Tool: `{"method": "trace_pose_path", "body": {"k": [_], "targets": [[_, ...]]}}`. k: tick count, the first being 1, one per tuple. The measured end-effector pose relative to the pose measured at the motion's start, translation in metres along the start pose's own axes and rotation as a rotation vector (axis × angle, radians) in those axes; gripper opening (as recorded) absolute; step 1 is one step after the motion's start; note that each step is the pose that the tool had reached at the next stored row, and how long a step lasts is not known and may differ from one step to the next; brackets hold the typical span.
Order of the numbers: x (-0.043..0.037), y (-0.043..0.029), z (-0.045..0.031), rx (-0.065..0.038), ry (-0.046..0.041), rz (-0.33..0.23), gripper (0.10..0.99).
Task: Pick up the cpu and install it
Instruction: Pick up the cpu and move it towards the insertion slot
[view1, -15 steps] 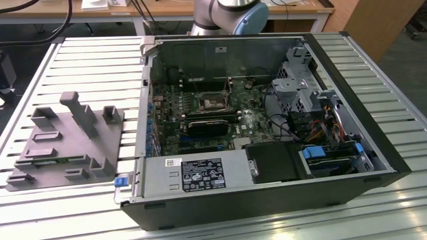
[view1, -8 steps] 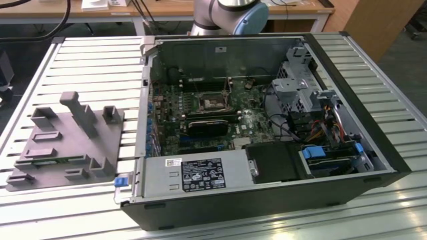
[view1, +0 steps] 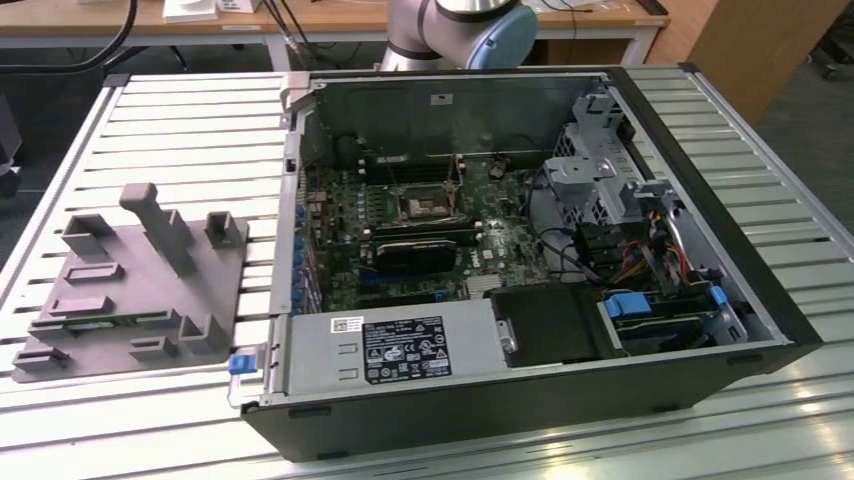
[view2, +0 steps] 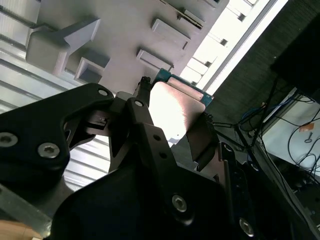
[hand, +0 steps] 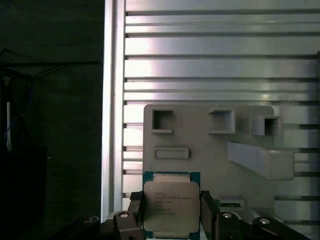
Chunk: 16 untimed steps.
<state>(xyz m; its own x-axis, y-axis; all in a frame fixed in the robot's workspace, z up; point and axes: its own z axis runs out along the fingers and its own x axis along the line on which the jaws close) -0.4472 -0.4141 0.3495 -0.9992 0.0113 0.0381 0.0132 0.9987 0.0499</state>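
Exterior view: open computer case (view1: 534, 400) on slatted table (view1: 174, 130), motherboard (view1: 400, 240) inside. Grey block (view1: 134, 290) at exterior view's left, bare slats around it.
Second wrist view: gripper (view2: 172, 122) clamps cpu (view2: 175, 107), fingers (view2: 145, 130) on opposite edges.
First wrist view: cpu (hand: 171, 202) over grey block's (hand: 210, 145) edge, near table rim.

This is looking like a robotics lab or electronics workshop. A slatted metal worktop (view1: 174, 130) is filling most of the exterior view, and an opened computer case (view1: 534, 400) is lying across the centre and right with its green circuit board (view1: 400, 230) bared. A grey plastic fixture (view1: 134, 290) is sitting at the lower left. At the top centre a robot arm (view1: 461, 25) is standing, with wooden desks (view1: 334, 20) and black cables (view1: 80, 55) running along the top edge. In both wrist views a black pincer (hand: 171, 212) (view2: 172, 122) is clasping a computer chip (hand: 171, 197) (view2: 175, 105).
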Motion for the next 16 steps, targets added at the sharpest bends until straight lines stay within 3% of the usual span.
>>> {"method": "trace_pose_path", "body": {"k": [12, 16], "targets": [[0.0006, 0.0012, -0.0143, 0.000, 0.0000, 0.000, 0.545], [0.0009, 0.0023, -0.0228, 0.000, 0.0000, 0.000, 0.545]]}}
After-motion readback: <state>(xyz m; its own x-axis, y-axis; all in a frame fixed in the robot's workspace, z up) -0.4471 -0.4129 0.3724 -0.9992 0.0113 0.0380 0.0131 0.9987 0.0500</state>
